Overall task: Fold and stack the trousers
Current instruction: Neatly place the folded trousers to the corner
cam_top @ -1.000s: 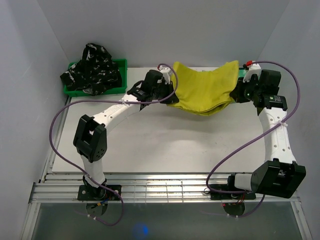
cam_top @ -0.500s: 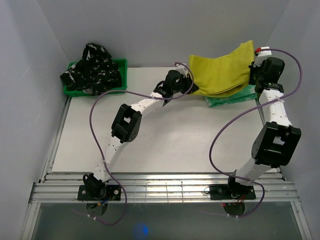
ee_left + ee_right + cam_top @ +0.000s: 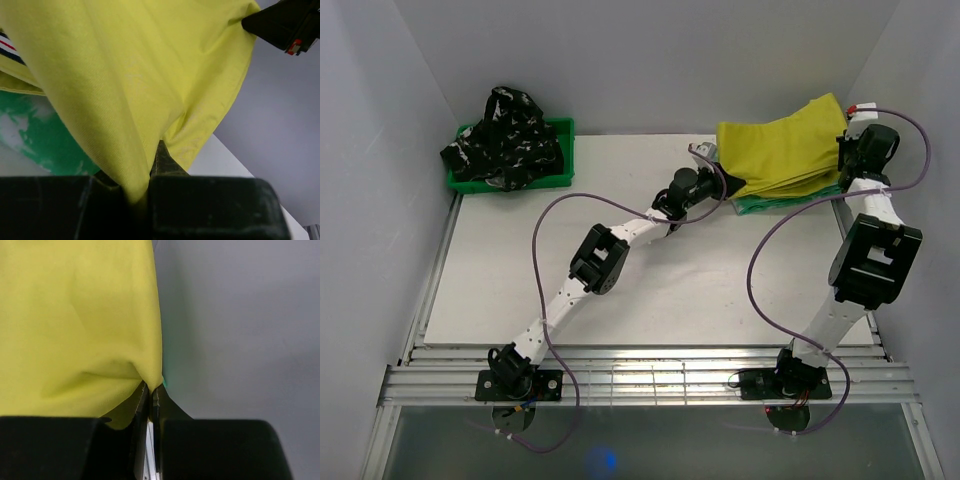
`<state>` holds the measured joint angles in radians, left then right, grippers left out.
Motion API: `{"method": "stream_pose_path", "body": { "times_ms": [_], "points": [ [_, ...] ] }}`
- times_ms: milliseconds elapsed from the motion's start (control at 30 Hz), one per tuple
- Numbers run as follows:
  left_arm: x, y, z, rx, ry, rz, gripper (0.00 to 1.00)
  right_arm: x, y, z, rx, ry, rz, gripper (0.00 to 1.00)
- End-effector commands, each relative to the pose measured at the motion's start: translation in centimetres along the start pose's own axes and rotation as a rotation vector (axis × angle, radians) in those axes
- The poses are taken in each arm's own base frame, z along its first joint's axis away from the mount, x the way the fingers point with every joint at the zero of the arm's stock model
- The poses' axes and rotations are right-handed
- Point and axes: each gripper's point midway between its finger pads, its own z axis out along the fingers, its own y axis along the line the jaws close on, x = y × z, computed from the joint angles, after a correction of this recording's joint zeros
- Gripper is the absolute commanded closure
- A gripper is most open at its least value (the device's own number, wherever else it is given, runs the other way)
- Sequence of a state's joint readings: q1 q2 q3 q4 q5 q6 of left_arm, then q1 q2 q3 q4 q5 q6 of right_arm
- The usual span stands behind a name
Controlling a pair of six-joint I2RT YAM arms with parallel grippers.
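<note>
The folded mustard-yellow trousers hang between my two grippers at the table's far right, over the green-and-white mottled trousers lying folded there. My left gripper is shut on the yellow cloth's left edge. My right gripper is shut on its right corner. The mottled pair shows under the yellow cloth in the left wrist view. The black pair with white pattern is heaped in the green bin at the far left.
The white table top spreads between the arms. Grey walls close in on the back and both sides; the right gripper is near the right wall. A metal grate runs along the near edge.
Both grippers have carried the yellow trousers to the right and farther back, from the table's middle back to above the mottled pair. Both arms are now stretched out.
</note>
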<state>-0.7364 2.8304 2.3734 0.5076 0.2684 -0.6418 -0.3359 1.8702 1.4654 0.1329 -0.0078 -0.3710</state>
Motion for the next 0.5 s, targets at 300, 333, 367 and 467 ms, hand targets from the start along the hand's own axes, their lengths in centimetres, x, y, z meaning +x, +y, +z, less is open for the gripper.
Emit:
{"method": "stream_pose_path", "body": {
  "times_ms": [300, 333, 367, 467],
  "points": [
    [-1.5, 3.4, 0.0, -0.088, -0.166, 0.016, 0.57, 4.9, -1.8, 6.6, 0.12, -0.006, -0.064, 0.92],
    [-1.5, 4.1, -0.2, -0.116, -0.149, 0.009, 0.5, 5.8, -1.5, 7.2, 0.111, 0.017, -0.063, 0.92],
    [-1.7, 4.6, -0.4, -0.131, -0.142, 0.004, 0.44, 6.3, -1.3, 7.3, 0.106, 0.031, -0.063, 0.92],
    [-2.7, 5.0, -1.6, -0.146, -0.107, -0.001, 0.15, 7.9, -0.7, 7.5, 0.089, 0.08, -0.05, 0.92]
  ]
}}
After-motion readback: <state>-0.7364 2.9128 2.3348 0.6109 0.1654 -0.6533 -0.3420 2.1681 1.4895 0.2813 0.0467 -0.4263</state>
